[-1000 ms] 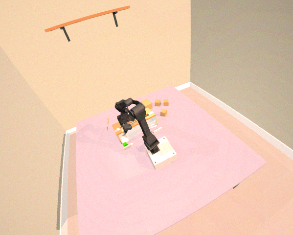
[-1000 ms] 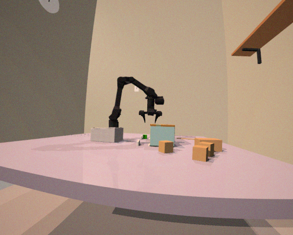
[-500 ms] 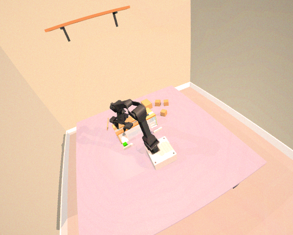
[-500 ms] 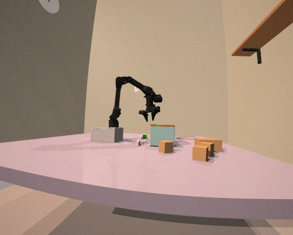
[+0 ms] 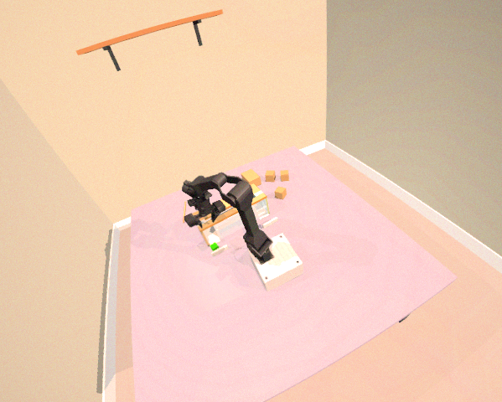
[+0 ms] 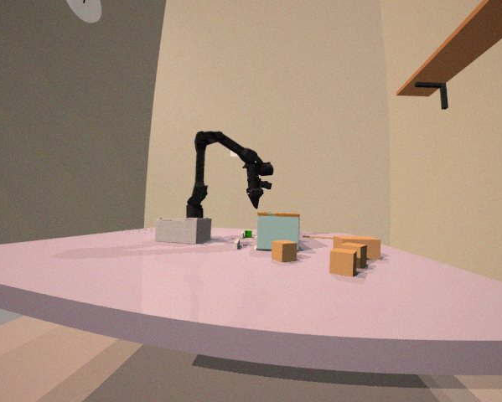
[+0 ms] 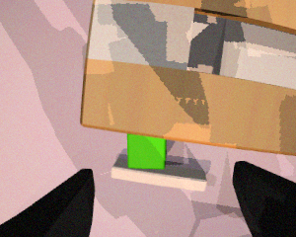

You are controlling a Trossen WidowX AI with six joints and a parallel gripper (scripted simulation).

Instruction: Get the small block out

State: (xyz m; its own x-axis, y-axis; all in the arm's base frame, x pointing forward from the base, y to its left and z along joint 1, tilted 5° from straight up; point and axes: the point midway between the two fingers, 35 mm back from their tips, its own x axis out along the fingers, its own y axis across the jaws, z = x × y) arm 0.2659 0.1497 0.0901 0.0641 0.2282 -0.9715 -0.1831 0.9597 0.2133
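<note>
The small green block [image 5: 214,245] [image 6: 248,234] [image 7: 146,151] sits outside at the front of the box's left end in the top view, low at table level. It is between the box [image 5: 261,198] [image 6: 278,232] [image 7: 138,96] and a short white strip [image 5: 219,249] [image 7: 158,179]. In the wrist view the box's orange top edge meets the block's upper side, so part of it may be hidden. My gripper [image 5: 208,223] [image 6: 256,208] [image 7: 165,176] is open and empty, pointing down above the box's height. The block appears between the fingers in the wrist view, but well below them.
A second white strip [image 5: 270,222] [image 6: 236,244] lies before the box's other end. Several orange cubes [image 5: 280,193] [image 6: 284,251] and a larger orange block [image 5: 251,177] stand beyond that end. A thin orange stick [image 5: 184,212] lies off the box's left end. The arm's white base [image 5: 285,270] [image 6: 181,230] is in front.
</note>
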